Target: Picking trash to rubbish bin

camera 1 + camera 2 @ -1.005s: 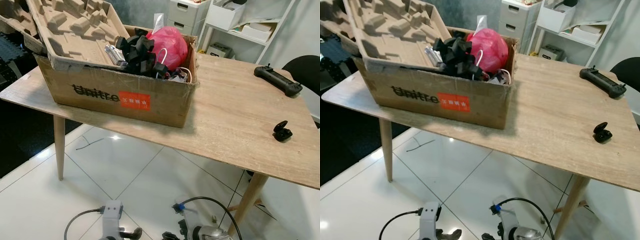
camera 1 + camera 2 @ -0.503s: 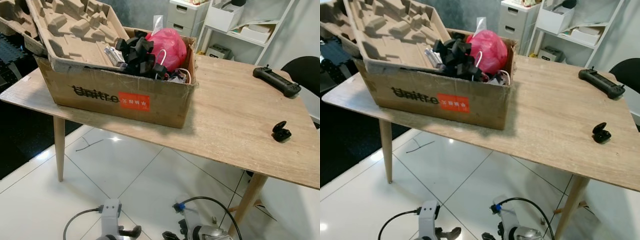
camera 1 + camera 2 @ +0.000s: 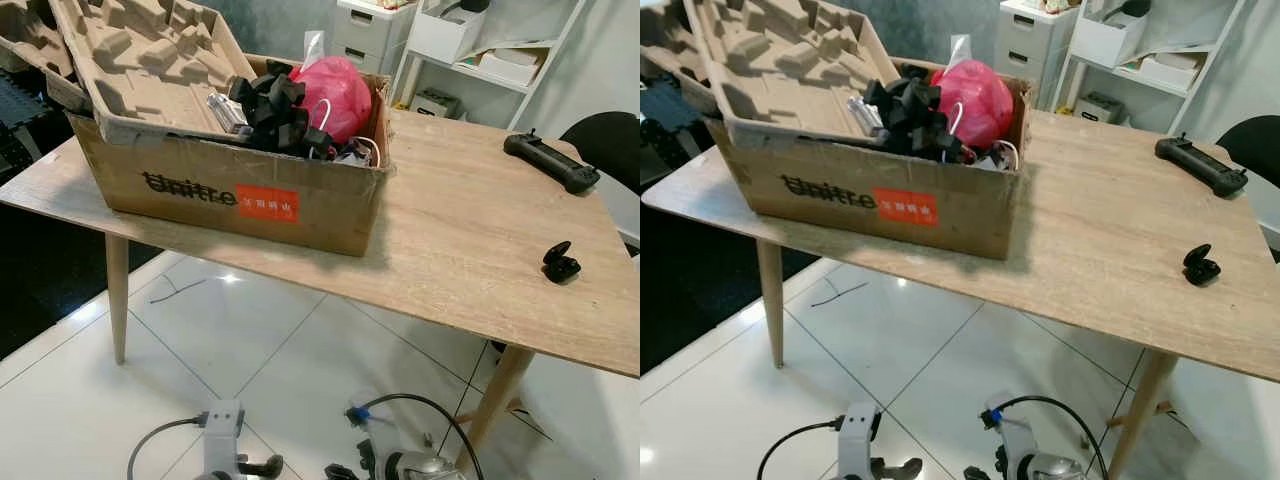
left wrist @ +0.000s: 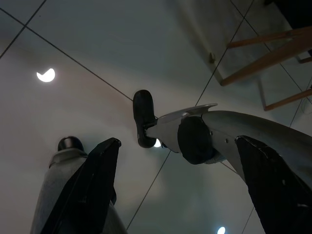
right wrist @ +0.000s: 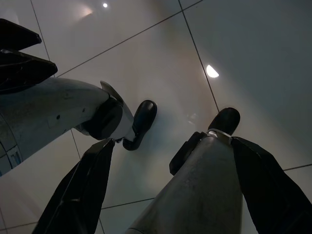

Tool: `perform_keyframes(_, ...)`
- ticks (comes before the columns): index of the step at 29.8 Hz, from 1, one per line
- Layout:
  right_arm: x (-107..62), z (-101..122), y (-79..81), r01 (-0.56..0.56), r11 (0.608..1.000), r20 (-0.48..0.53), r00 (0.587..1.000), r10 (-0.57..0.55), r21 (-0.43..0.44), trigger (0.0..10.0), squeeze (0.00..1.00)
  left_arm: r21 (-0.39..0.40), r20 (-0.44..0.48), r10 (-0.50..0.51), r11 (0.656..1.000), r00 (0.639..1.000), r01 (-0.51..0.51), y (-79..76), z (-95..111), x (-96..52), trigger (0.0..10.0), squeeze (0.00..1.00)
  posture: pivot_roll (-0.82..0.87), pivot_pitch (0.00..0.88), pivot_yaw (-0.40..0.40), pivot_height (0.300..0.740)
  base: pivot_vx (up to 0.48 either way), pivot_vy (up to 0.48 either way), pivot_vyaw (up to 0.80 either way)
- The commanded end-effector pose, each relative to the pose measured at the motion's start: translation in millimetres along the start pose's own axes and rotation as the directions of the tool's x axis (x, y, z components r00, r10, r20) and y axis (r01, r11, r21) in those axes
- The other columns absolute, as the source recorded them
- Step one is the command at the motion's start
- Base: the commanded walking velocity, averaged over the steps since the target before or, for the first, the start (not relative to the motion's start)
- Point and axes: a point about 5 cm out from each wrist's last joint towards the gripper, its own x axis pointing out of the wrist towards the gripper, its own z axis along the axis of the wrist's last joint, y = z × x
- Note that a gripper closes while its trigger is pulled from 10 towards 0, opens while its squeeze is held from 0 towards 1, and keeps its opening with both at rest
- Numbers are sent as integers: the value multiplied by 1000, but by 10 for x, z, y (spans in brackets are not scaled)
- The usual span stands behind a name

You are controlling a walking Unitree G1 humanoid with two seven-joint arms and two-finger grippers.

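bin: the cardboard box (image 3: 240, 190) on the wooden table (image 3: 470, 240), crammed with a pink bag (image 3: 340, 85) and black scraps.
trash: i judge the small black item (image 3: 560, 264) near the table's right edge.
left gripper (image 4: 175, 190): hangs low, fingers spread, empty.
right gripper (image 5: 165, 190): same, spread and empty.
approach: i step closer, raise the right arm, pinch from above.

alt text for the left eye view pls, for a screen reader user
A cardboard box stuffed with trash, including a red plastic bag and moulded pulp trays, sits on a wooden table. A black controller and small black case lie to its right.
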Motion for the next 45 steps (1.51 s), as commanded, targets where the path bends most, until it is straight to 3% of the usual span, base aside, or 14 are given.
perform_keyframes(1, -4, -49, 5, 1, 1000, -18, 1000, -1, 18, 10000, 0, -3, -31, -8, 1000, 999, 7, -21, -68, 0, 10000, 0, 42, 85, -42, 740, 0, 0, 0)
perform_keyframes(19, -6, -77, 14, -1, 1000, -21, 1000, 1, 27, 10000, 0, 14, -43, -14, 1000, 999, 14, -31, -86, 0, 10000, 0, 44, 93, -44, 740, 0, 0, 0)
perform_keyframes(45, -7, -114, 25, 1, 1000, -32, 999, 0, 24, 10000, 0, 34, -61, -16, 999, 998, 18, -41, -121, -2, 10000, 0, 38, 89, -40, 740, -317, 0, 0)
